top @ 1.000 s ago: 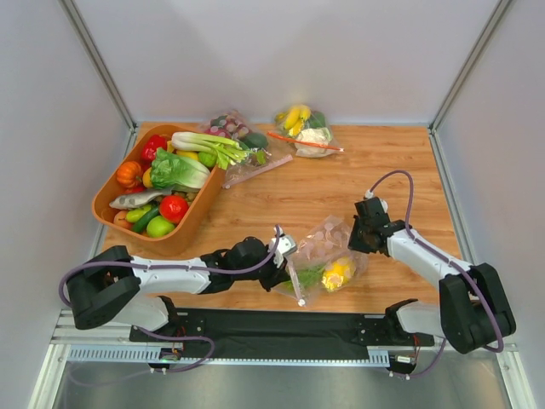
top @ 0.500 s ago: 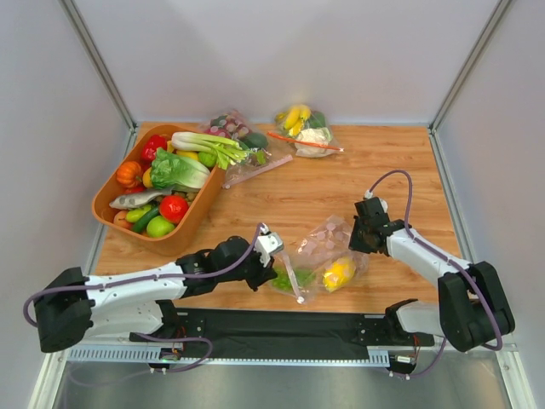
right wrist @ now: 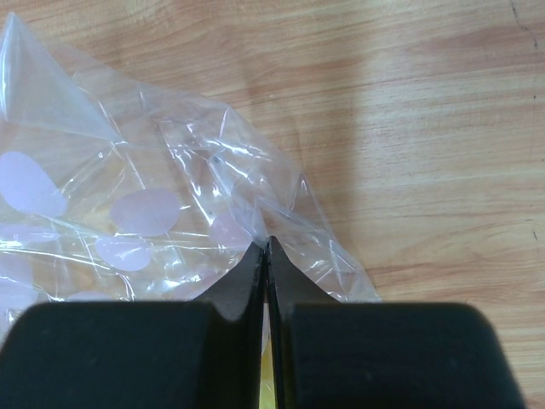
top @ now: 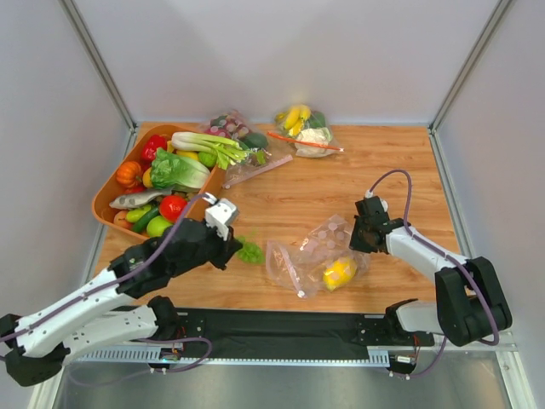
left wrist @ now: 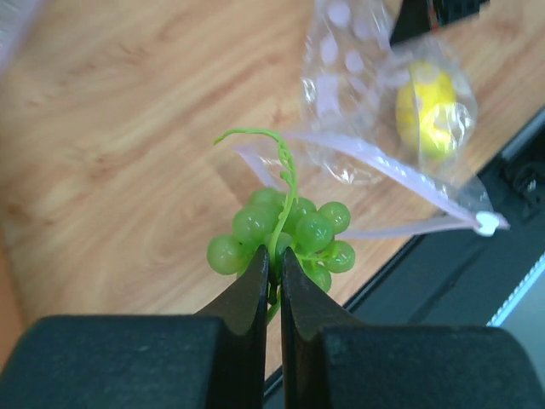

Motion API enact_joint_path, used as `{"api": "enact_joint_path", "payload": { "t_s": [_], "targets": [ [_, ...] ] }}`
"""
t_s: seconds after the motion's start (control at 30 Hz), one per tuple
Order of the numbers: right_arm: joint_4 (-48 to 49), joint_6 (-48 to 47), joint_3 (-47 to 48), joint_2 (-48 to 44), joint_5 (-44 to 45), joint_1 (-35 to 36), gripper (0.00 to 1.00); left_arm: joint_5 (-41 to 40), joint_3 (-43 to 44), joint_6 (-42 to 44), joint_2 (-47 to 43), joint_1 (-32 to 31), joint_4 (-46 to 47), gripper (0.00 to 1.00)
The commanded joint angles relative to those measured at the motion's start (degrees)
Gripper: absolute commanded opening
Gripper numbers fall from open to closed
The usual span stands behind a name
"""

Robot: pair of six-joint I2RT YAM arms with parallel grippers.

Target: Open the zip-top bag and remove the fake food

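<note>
The zip-top bag [top: 311, 256], clear with pink dots and a pink zip strip [left wrist: 400, 175], lies on the table near the front, its mouth open toward the left. A yellow lemon-like piece [top: 338, 273] [left wrist: 430, 106] sits inside it. My left gripper [top: 232, 247] [left wrist: 274, 256] is shut on the stem of the small bunch of green grapes [top: 249, 251] [left wrist: 285, 234], held above the wood, left of the bag. My right gripper [top: 362, 234] [right wrist: 266, 243] is shut on the bag's far plastic corner [right wrist: 255, 213]. The long pale-green stalk [top: 204, 145] rests on the orange bin.
An orange bin [top: 111, 183] of fake vegetables stands at the back left. Two other clear bags, one with dark grapes [top: 232, 126] and one with banana and cauliflower [top: 305, 129], lie at the back. A black strip [top: 281, 328] runs along the table's near edge.
My left gripper drew the green grapes out of the bag's mouth and carried them left and back, toward the bin. The right gripper kept pinching the bag's corner.
</note>
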Motion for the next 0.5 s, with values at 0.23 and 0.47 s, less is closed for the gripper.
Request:
{"api": "enact_joint_path", "payload": {
  "t_s": [0.23, 0.47],
  "targets": [
    [1.8, -1.7, 2.5, 0.8, -0.4, -0.3, 0.00, -6.8, 21.1, 8.8, 1.2, 16.1, -12.1, 0.02],
    [1.9, -2.2, 2.1, 0.6, -0.5, -0.7, 0.00, -2.4, 30.7, 11.5, 6.3, 33.8, -14.0, 0.02]
  ]
}}
